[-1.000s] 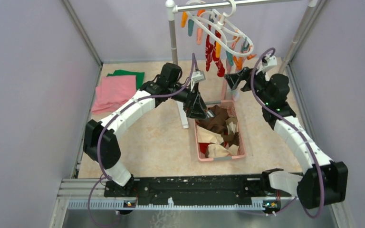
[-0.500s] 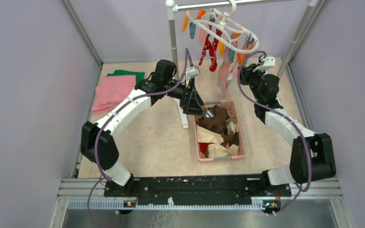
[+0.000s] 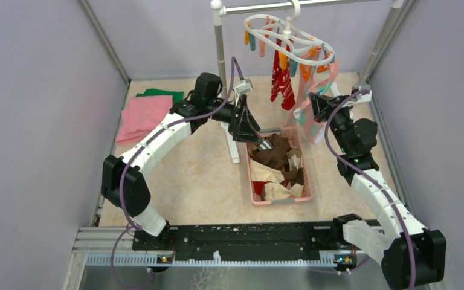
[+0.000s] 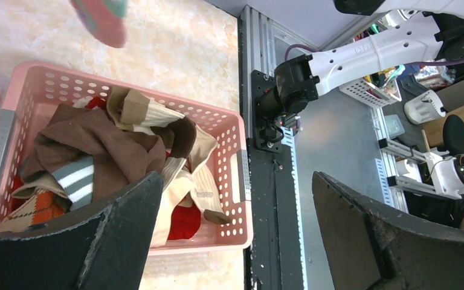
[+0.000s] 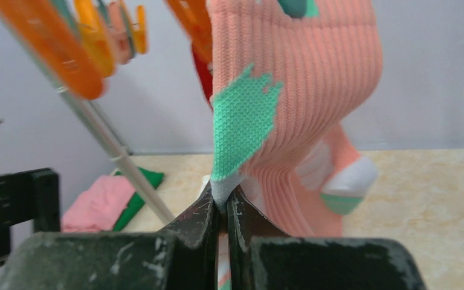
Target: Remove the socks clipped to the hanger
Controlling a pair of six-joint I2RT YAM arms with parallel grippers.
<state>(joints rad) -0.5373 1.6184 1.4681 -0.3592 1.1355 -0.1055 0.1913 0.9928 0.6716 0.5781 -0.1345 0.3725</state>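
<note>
The white oval hanger (image 3: 290, 41) hangs by its hook from the rail, with orange and teal pegs (image 5: 54, 54) dangling. A red patterned sock (image 3: 282, 81) hangs from one peg. A pink sock (image 5: 314, 90) with teal and white marks runs slack from the hanger's right end (image 3: 328, 75) down to my right gripper (image 5: 223, 202), which is shut on its teal-and-white edge. My left gripper (image 4: 237, 175) is open and holds nothing; it hovers over the basket's back left corner (image 3: 251, 130). Brown and cream socks (image 4: 109, 151) lie in the basket.
The pink perforated basket (image 3: 278, 201) sits mid-table, between the arms. The metal rail stand's left post (image 3: 220, 54) rises just behind the left gripper. Folded pink (image 3: 145, 118) and green (image 3: 160, 95) cloths lie at the far left. Pale lavender walls close in both sides.
My right gripper went from open to shut on the pink sock and drew back to the right. The hanger swung to the right. The left arm barely shifted.
</note>
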